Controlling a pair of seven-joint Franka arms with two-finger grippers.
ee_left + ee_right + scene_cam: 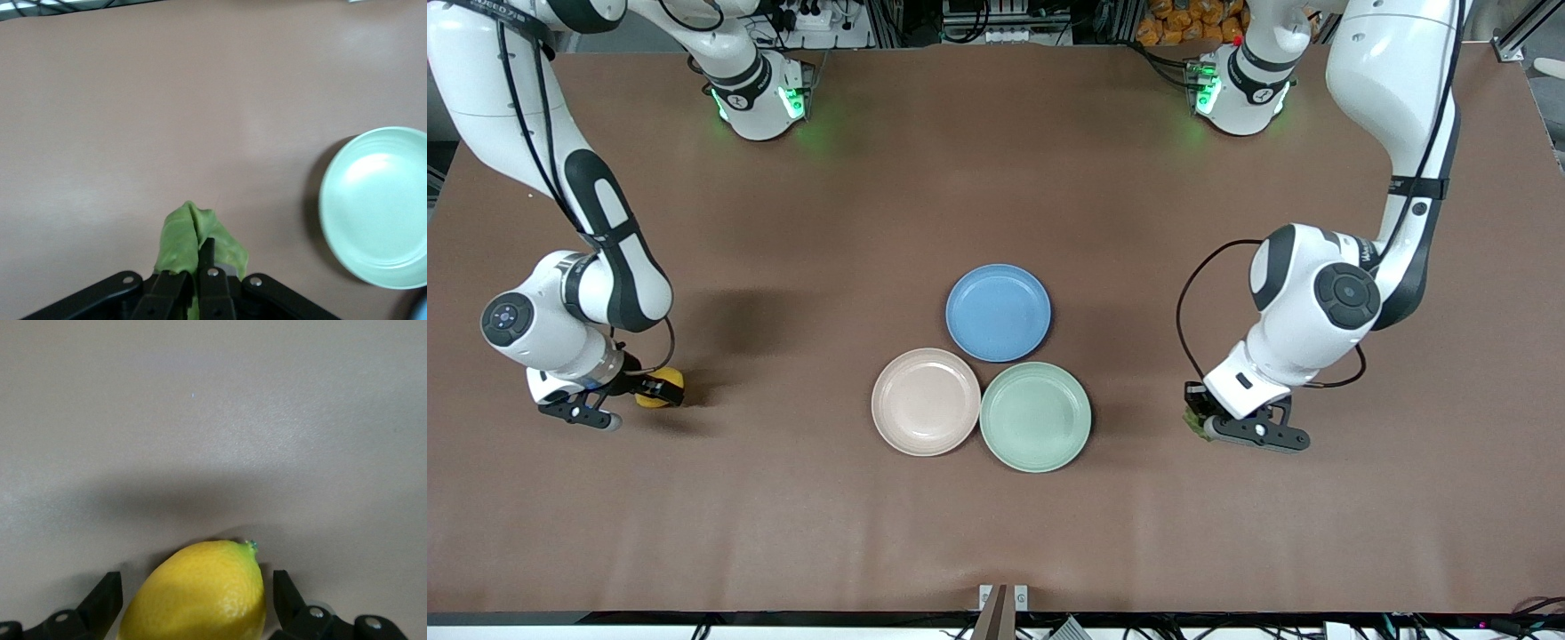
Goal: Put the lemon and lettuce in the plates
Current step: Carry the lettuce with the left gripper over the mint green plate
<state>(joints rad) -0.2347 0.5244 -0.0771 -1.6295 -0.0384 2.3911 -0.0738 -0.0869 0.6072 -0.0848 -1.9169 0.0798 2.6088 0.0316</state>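
Observation:
The yellow lemon (663,384) lies on the brown table toward the right arm's end. My right gripper (651,389) is down at the table and open, with one finger on each side of the lemon (200,593) and a gap on both sides; in the right wrist view the gripper (197,583) straddles it. My left gripper (1202,416) is raised well over the table toward the left arm's end, shut on the green lettuce (1190,425). The leaf (179,237) sticks out past the left gripper (200,250). The beige-pink plate (926,402) and mint green plate (1035,416) sit side by side mid-table, both empty.
A blue plate (998,312) sits just farther from the front camera than the two pale plates, touching them. The mint plate's rim also shows in the left wrist view (327,200). The arms' bases stand along the table's top edge.

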